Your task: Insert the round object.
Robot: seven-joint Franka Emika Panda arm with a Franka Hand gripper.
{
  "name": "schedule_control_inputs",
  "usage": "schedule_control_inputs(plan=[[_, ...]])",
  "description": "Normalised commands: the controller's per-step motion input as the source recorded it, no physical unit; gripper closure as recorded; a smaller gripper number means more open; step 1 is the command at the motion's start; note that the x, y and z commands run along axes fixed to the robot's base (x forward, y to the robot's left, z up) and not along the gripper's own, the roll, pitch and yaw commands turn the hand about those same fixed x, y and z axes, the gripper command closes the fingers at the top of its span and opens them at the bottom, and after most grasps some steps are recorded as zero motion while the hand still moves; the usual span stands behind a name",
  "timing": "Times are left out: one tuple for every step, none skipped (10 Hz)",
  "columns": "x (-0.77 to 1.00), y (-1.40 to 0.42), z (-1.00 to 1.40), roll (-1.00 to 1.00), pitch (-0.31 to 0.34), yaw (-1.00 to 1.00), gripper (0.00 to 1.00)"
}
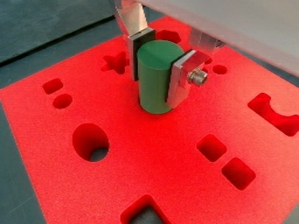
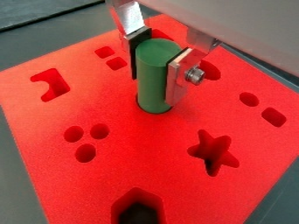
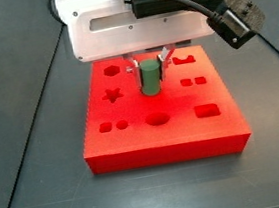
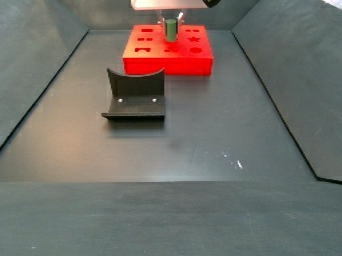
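Note:
The round object, a green cylindrical peg (image 1: 155, 77), stands upright between my gripper's fingers in both wrist views (image 2: 153, 75). My gripper (image 1: 158, 59) is shut on it, over the middle of the red block (image 1: 176, 166). The peg's lower end meets the block's top face; whether it sits in a hole is hidden by the peg itself. In a side view the peg (image 3: 151, 75) hangs under the gripper (image 3: 149, 66) above the block (image 3: 159, 123). In a side view the block (image 4: 170, 55) is far off and the peg (image 4: 170, 31) is small.
The block has shaped holes: an oval (image 1: 93, 143), a star (image 2: 214, 150), squares (image 1: 212, 147) and a notched cut-out (image 2: 51, 83). A dark grey curved holder (image 4: 135, 95) stands on the dark floor, away from the block. Sloped dark walls bound the floor.

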Motion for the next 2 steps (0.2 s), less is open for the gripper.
schedule_control_inputs(plan=[[0.0,0.0,-0.02,0.0,0.006,0.0,1.0],[0.0,0.0,-0.01,0.0,0.007,0.0,1.0]])
